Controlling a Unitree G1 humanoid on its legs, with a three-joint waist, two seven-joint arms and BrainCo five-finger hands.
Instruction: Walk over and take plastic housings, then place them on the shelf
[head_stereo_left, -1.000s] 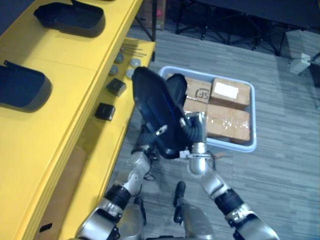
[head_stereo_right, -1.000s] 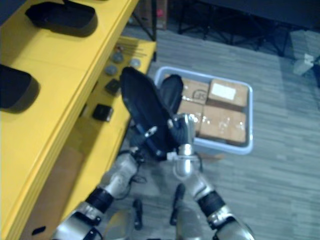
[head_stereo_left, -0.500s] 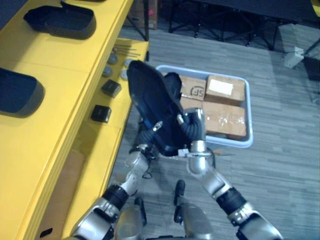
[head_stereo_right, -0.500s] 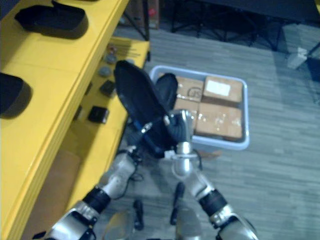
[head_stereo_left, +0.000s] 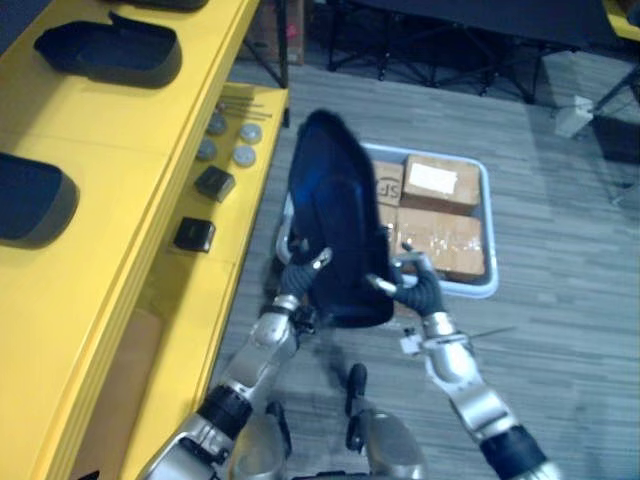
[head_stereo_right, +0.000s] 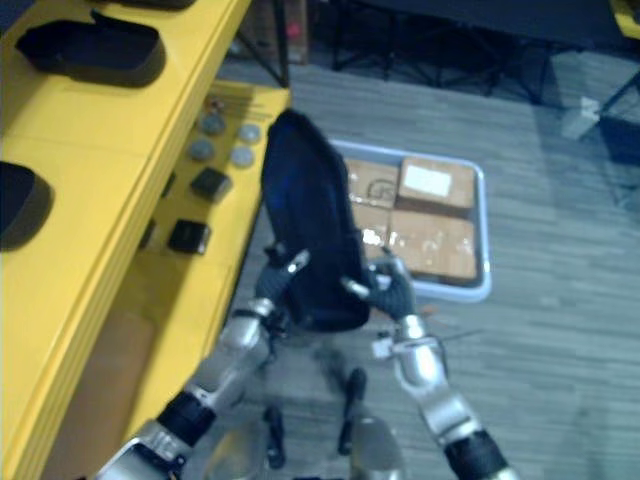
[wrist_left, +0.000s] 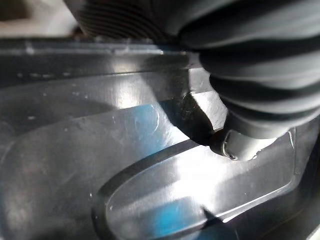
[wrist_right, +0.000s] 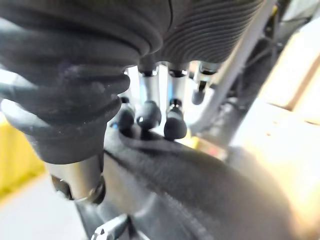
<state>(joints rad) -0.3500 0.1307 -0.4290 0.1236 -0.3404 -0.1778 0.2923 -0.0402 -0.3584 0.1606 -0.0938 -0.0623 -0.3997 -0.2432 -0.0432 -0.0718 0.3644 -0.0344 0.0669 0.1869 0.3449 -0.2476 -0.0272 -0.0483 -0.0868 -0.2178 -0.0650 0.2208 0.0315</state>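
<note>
Beside the front edge of the yellow shelf (head_stereo_left: 120, 140), the left eye view shows a black housing (head_stereo_left: 335, 220) held off the floor between both hands. It stands on end with its long axis close to upright, the narrow end up and the broad end down at the hands. The left hand (head_stereo_left: 298, 270) grips its lower left edge with a finger hooked over the rim. The right hand (head_stereo_left: 412, 288) opens at the lower right edge. Both forearms slant up and inward toward it. Behind it on the floor sits a pale crate (head_stereo_left: 489, 230) of cardboard boxes (head_stereo_left: 440, 215). A far housing (head_stereo_left: 110, 50) and a near housing (head_stereo_left: 30, 200) lie on the shelf's top board. Black blocks (head_stereo_left: 213, 183) and round discs (head_stereo_left: 225, 140) lie on the lower board.

From the right eye, the held housing covers the crate's left side.

From the left wrist, the thumb (wrist_left: 240, 145) presses on the housing's glossy moulded face.

From the right wrist, the fingers (wrist_right: 149, 115) curl over the housing's rim with their dark tips on it and the thumb (wrist_right: 77, 180) apart, letting go of it.
</note>
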